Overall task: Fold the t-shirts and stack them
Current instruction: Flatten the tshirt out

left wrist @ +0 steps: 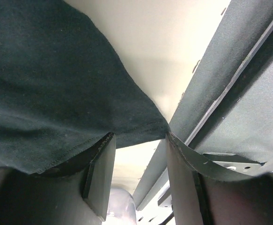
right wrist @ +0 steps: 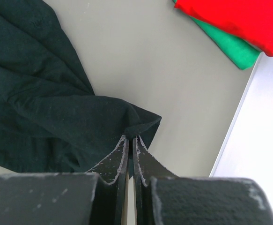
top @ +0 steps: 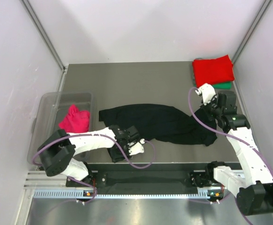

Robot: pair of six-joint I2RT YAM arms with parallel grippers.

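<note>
The right gripper (right wrist: pixel 130 139), jaws clamped on the black t-shirt (top: pixel 159 123), anchors one end (for spreading); the left gripper (left wrist: pixel 140 154), jaws apart, sits over the cloth's edge.

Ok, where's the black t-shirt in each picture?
Top external: black t-shirt spread across the table's middle.
Left wrist: black t-shirt fills the upper left.
Right wrist: black t-shirt at left, corner pinched by the right gripper.
Landmark: red t-shirt on the green t-shirt, in top and right wrist views only.

It looks like a robot lab: bare white walls (top: pixel 145 28) close in a grey table (top: pixel 127 79) with two robot arms (top: pixel 87 140) bolted on.
</note>
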